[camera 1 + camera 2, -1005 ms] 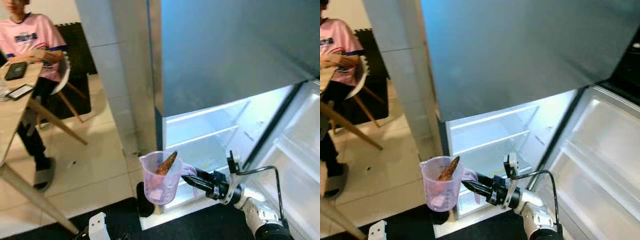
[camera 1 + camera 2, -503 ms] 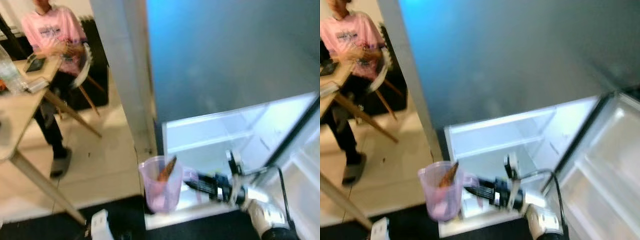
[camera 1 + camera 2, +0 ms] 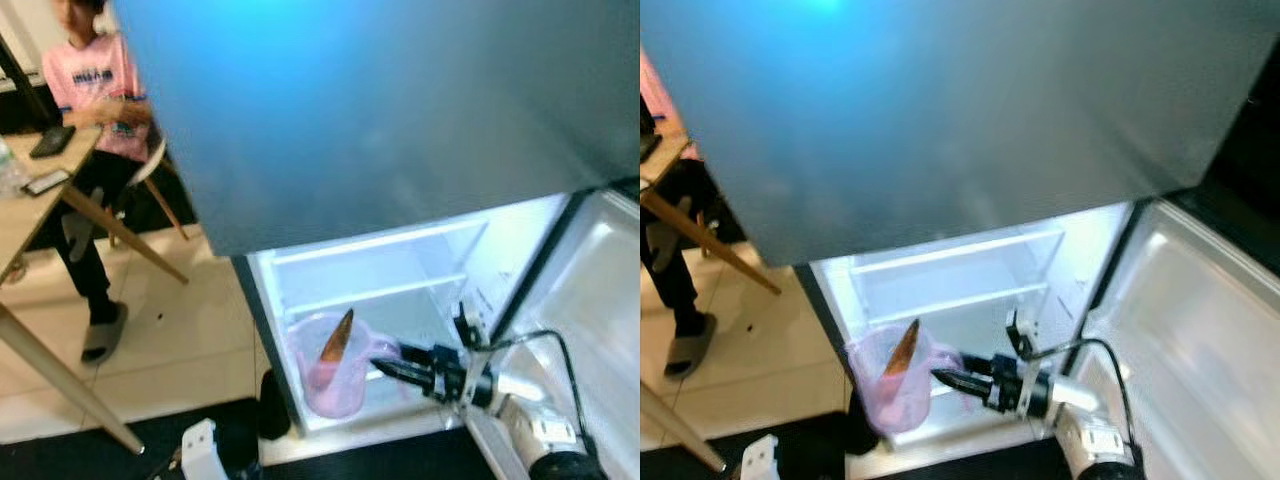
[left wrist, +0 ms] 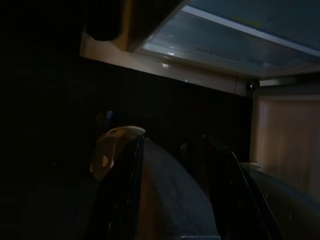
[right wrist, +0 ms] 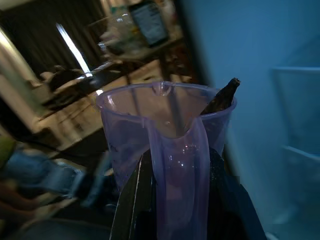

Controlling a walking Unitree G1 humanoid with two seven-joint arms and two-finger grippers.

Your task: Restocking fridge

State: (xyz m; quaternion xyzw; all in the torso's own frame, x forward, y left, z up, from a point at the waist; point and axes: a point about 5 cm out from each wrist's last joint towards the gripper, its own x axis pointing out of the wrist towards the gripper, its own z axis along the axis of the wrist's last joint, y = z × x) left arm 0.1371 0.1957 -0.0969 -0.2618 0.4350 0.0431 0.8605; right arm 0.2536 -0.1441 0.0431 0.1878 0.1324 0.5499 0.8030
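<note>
A clear purple plastic jug [image 3: 330, 362] holds a brown pointed piece of food [image 3: 336, 337] standing up in it. My right gripper [image 3: 385, 367] is shut on the jug's handle [image 5: 179, 165], with one black finger [image 5: 136, 200] on each side. The jug hangs at the front of the open fridge's [image 3: 370, 270] lower compartment, well above its floor. White shelves [image 3: 372, 292] sit behind it. My left gripper [image 4: 172, 165] hangs idle in the dark near the fridge's base.
The open fridge door [image 3: 590, 290] stands at my right, beside my right arm. The closed upper door [image 3: 380, 100] looms overhead. A person in a pink shirt [image 3: 95, 80] sits at a wooden table [image 3: 30, 210] far left, with phones on it. Tiled floor lies between.
The camera has swung right and closer to the fridge. The jug in my right gripper now sits in front of the lit lower compartment rather than left of it.
</note>
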